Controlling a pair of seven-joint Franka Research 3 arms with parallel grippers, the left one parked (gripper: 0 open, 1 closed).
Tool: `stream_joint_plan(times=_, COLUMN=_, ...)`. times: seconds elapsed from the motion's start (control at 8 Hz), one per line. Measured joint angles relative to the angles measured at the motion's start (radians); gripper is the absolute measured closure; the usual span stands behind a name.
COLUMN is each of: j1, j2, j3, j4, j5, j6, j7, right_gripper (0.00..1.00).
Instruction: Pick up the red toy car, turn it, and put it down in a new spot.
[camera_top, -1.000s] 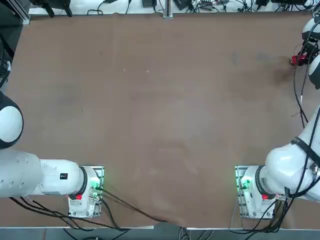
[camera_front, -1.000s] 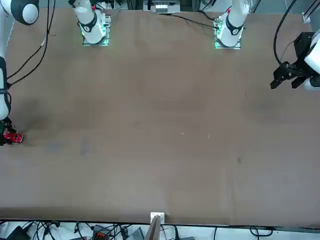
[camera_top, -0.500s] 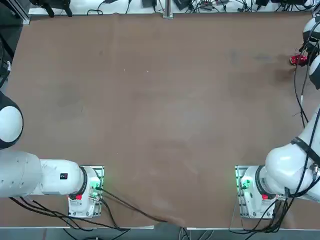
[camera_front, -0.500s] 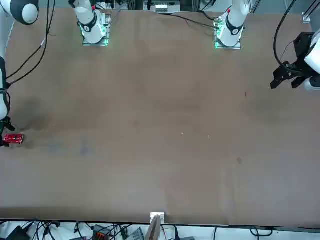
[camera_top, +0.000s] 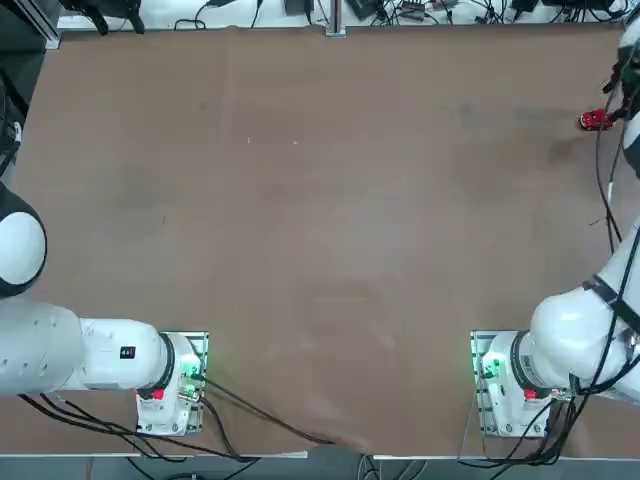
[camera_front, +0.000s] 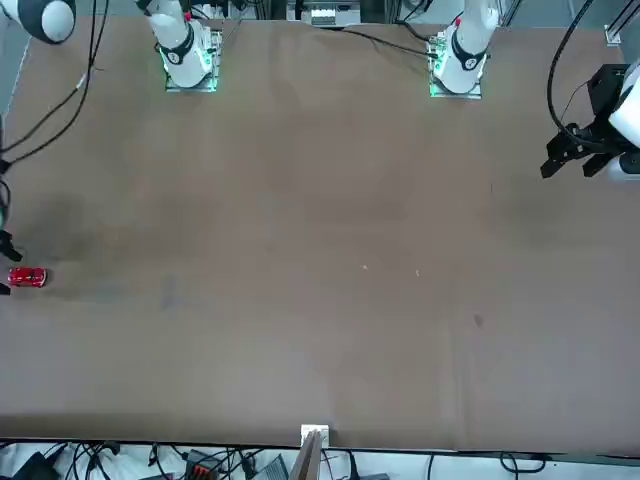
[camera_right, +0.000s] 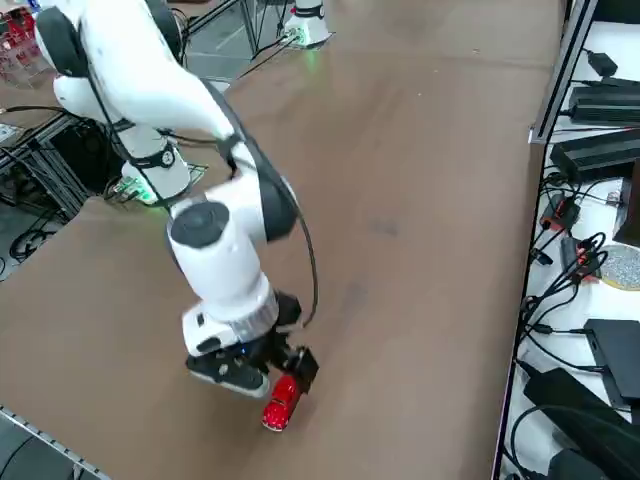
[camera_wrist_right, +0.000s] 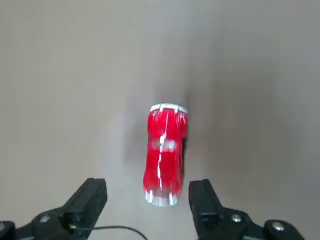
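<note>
Sat on the table (camera_top: 320, 200) at the far right of the top view: car (camera_top: 597, 120). Hovered just above it with fingers spread and empty: right tool (camera_wrist_right: 148, 197).

The table (camera_top: 320, 200) is evenly and softly lit; a soft, blurred shadow is cast beside the red toy car (camera_wrist_right: 165, 152).

The right claw (camera_wrist_right: 147, 197) has let go of the red toy car (camera_wrist_right: 165, 154) and lifted off it, fingers apart.
</note>
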Motion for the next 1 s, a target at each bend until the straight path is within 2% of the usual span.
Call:
stream_joint_plan(times=0.25, j1=0.004, j2=-0.155, j3=0.006, j4=0.008, j5=0.0, j6=-0.273, j7=-0.174, right_gripper=0.0)
stream_joint_plan(times=0.5, j1=0.047, j2=-0.28, j3=0.018, j4=0.008, j5=0.0, j6=-0.489, j7=-0.359, right_gripper=0.0)
stream_joint_plan(times=0.75, j1=0.138, j2=-0.376, j3=0.025, j4=0.007, j5=0.002, j6=-0.668, j7=-0.53, right_gripper=0.0)
stream_joint_plan(times=1.0, j1=0.264, j2=-0.44, j3=0.048, j4=0.01, j5=-0.014, j6=-0.759, j7=-0.589, right_gripper=0.0)
